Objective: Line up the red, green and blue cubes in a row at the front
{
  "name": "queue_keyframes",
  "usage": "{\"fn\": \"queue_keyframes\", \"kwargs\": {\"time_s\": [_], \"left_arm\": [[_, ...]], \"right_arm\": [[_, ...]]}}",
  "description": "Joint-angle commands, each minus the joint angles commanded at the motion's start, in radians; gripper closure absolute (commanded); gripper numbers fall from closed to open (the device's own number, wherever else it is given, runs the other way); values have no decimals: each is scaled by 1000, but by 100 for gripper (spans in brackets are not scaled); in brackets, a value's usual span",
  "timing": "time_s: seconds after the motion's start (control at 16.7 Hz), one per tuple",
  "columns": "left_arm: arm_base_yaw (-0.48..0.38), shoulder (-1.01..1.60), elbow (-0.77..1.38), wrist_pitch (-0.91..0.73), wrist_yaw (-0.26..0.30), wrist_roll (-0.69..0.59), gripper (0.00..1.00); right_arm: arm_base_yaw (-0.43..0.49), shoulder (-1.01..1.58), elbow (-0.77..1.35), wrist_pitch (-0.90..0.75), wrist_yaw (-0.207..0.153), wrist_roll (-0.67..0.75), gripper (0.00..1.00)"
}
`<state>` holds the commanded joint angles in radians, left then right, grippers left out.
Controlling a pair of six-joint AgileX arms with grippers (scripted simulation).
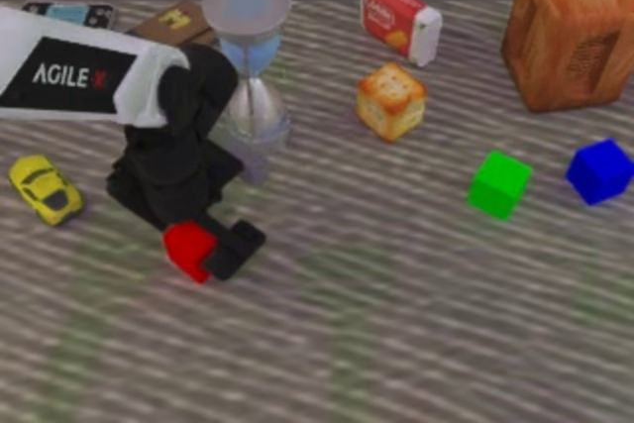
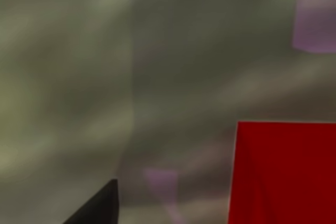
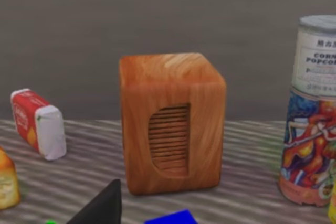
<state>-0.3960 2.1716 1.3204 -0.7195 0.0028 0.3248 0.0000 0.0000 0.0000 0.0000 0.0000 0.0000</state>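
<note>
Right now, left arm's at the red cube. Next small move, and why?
Probably close the left gripper on the red cube, if it isn't gripping already. The cube sits against one black finger in the top view, but the far side is hidden. The green cube and blue cube wait at the right.

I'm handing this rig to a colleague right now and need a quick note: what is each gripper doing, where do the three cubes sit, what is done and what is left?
Left gripper: low at the table's left, jaws either side of the red cube; whether it is clamped cannot be told.
Right gripper: out of the top view; only a dark finger tip shows in its wrist view, facing the wooden block.
Green cube and blue cube: side by side at the right, apart, farther back than the red.
Done: no row yet.
Left: bring all three cubes into one row at the front.
</note>
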Motion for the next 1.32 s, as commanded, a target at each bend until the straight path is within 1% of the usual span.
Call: {"fn": "queue_keyframes", "kwargs": {"time_s": [0.6,0.66,1.08,1.14,1.32], "left_arm": [[0,0,0,0,0,0,98],[0,0,0,0,0,0,100],[0,0,0,0,0,0,100],[0,-30,9,-14,8,-4,100],[2,-48,36,-56,8,-3,100]], "right_arm": [[0,0,0,0,0,0,0],[0,0,0,0,0,0,0],[0,0,0,0,0,0,0],[0,0,0,0,0,0,0],[0,0,0,0,0,0,0]]}}
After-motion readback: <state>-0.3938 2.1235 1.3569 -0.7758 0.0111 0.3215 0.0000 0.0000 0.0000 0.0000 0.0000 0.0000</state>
